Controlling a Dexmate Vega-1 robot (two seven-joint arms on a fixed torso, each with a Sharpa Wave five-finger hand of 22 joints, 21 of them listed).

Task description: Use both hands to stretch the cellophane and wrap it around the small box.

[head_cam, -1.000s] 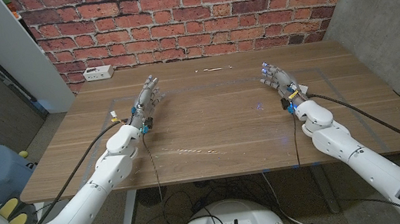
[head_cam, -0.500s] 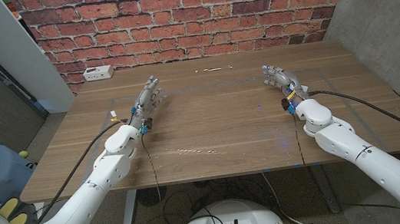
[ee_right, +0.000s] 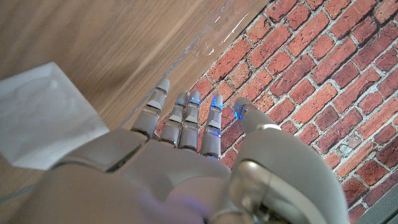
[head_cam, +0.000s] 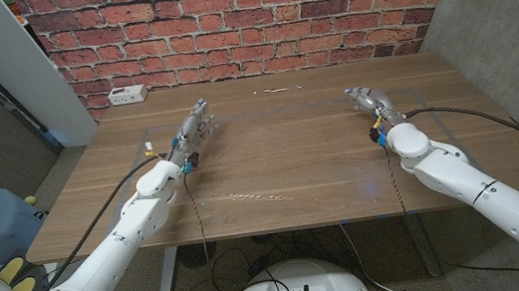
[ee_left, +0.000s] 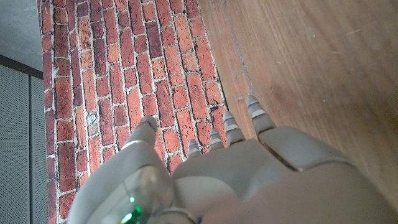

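A clear cellophane sheet (head_cam: 277, 90) lies flat on the wooden table (head_cam: 281, 153); I make it out only by glints and faint edges, and one shiny edge (ee_right: 208, 46) runs past my right fingertips. A small white box (head_cam: 127, 95) sits at the table's back left corner, away from both hands. My left hand (head_cam: 194, 124) is left of centre with its fingers straight, holding nothing, and it shows again (ee_left: 249, 174) pointing at the brick wall. My right hand (head_cam: 370, 101) is right of centre with its fingers out and together, also holding nothing, as the wrist view of this hand (ee_right: 186, 155) confirms.
A red brick wall (head_cam: 242, 12) runs behind the table's far edge and a grey concrete wall (head_cam: 505, 23) stands on the right. A white flat shape (ee_right: 46, 118) shows beside my right hand; I cannot tell what it is. Cables trail from both wrists.
My right hand has moved outward to the right and turned from its edge toward palm-down. My left hand has shifted slightly and narrowed in profile.
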